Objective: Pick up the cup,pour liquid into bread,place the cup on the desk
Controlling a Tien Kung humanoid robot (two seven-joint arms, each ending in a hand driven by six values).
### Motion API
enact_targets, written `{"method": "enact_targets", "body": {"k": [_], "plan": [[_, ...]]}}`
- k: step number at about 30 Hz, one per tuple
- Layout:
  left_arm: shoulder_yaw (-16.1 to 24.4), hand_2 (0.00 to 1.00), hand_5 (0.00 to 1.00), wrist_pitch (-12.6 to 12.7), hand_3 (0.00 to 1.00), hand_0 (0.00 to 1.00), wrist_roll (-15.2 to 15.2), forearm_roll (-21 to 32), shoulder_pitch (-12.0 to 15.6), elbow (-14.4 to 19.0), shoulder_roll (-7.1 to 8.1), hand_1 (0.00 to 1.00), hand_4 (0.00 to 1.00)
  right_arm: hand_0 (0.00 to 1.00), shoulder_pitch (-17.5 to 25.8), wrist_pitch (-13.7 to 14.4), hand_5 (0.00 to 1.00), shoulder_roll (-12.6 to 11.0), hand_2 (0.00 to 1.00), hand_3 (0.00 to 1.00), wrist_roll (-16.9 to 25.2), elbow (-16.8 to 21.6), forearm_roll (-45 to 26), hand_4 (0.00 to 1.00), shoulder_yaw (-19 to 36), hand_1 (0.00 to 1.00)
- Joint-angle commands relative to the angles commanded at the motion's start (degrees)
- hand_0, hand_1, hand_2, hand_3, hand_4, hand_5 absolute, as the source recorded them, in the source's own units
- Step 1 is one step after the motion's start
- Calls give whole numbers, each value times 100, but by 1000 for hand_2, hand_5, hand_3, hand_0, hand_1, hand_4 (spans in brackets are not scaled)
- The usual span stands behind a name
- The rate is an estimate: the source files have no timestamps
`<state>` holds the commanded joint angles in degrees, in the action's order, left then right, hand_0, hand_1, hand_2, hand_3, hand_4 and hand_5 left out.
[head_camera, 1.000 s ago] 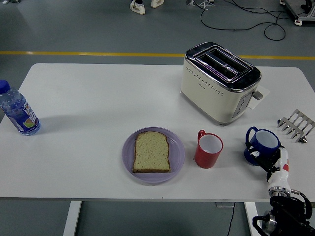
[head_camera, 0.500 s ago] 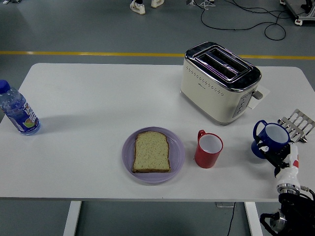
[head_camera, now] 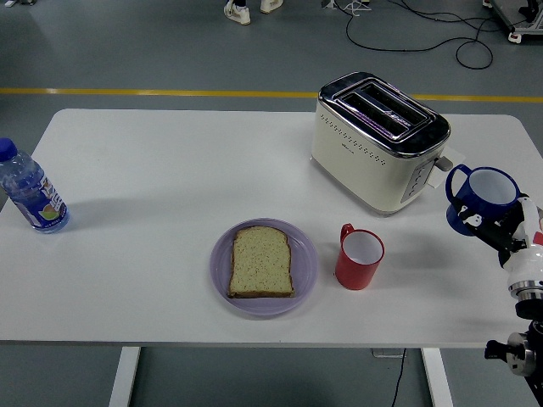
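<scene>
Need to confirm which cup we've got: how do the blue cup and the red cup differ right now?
The blue cup is gripped by the right hand and held off the table, near the toaster; the red cup stands free on the table beside the plate. The blue cup looks about upright; the red cup is upright. Both have white insides and a handle on the left.

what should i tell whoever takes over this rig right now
Right hand: shut on the blue cup, held up off the table at the right edge, about upright.
Left hand: not in view.
Bread: on the purple plate, front centre. A red cup stands just right of the plate.
Done: cup picked up.
Left: carry it over the bread, pour, set the cup down on the table.
</scene>
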<state>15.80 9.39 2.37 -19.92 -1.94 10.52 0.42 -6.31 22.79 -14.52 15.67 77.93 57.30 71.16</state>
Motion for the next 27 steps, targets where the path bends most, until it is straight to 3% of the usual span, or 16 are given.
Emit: {"method": "enact_targets", "body": {"k": [3, 11, 16, 21, 27], "plan": [[5, 588, 762, -2, 527, 646, 1, 0, 6, -3, 4, 612, 296, 363, -147, -54, 2, -78, 529, 537, -514, 399, 198, 655, -23, 368], [19, 588, 762, -3, 527, 646, -3, -8, 6, -4, 3, 612, 296, 359, -954, -9, 2, -319, 527, 537, -1050, 863, 617, 656, -715, 365], [92, 588, 762, 1, 527, 646, 0, -21, -14, 1, 7, 612, 297, 345, -1493, 18, 2, -385, 524, 540, -1996, 1068, 1102, 648, -1253, 362], [137, 588, 762, 1, 527, 646, 2, -13, -25, 3, 13, 612, 297, 345, -1914, 151, 2, -362, 524, 540, -2830, 1062, 1566, 648, -1778, 362], [131, 588, 761, 1, 527, 646, 2, -2, -25, 3, 5, 612, 297, 342, -2552, 492, 2, -186, 522, 541, -2976, 823, 1774, 639, -2461, 362]]}}
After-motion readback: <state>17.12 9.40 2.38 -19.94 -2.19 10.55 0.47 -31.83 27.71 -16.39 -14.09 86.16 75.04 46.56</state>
